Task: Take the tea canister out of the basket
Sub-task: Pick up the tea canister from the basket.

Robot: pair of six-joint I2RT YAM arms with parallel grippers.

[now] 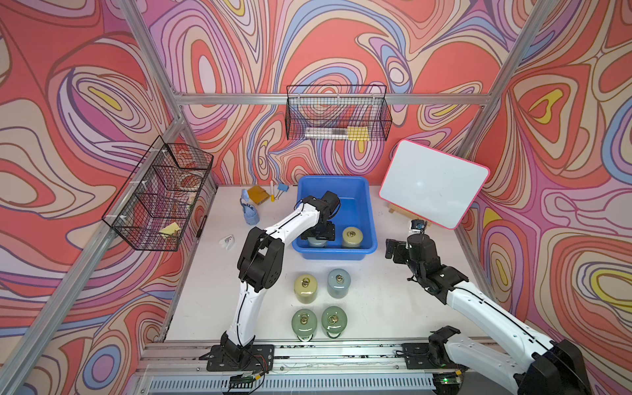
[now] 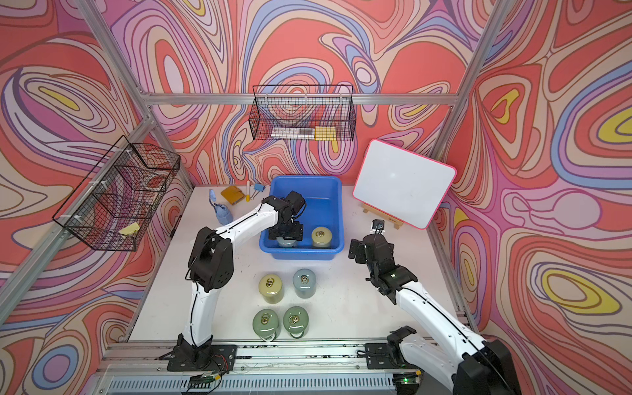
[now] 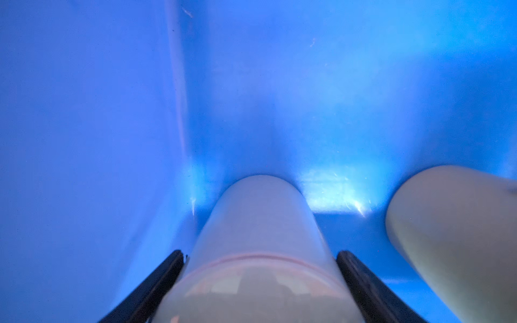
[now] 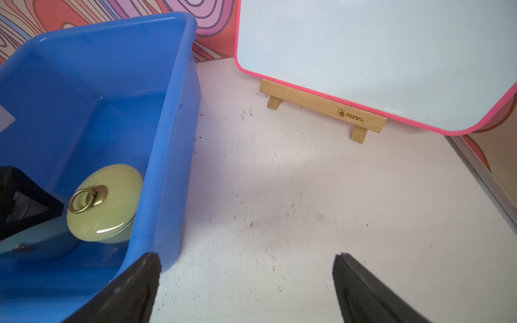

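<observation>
The bright blue basket [image 1: 333, 178] [image 2: 306, 178] stands at the back middle of the table. Two canisters stand along its near wall. My left gripper [image 1: 318, 236] [image 3: 259, 253] reaches down inside it, and its black fingers [image 3: 167, 268] lie against both sides of the pale blue-grey tea canister [image 1: 316, 242] [image 2: 286, 242] [image 3: 260, 223], which rests on the basket's floor. A yellow-green canister [image 1: 352, 236] [image 4: 106, 201] with a brass ring stands to its right. My right gripper [image 1: 393, 251] [image 4: 246, 256] hovers open and holds nothing, just right of the basket's wall [image 4: 173, 112].
Several lidded canisters [image 1: 305, 289] [image 1: 338, 283] stand in a square group on the table in front of the basket. A pink-rimmed whiteboard [image 1: 434, 183] leans on a wooden easel at the back right. Small items [image 1: 258, 195] lie left of the basket. Black wire baskets [image 1: 337, 114] hang on the walls.
</observation>
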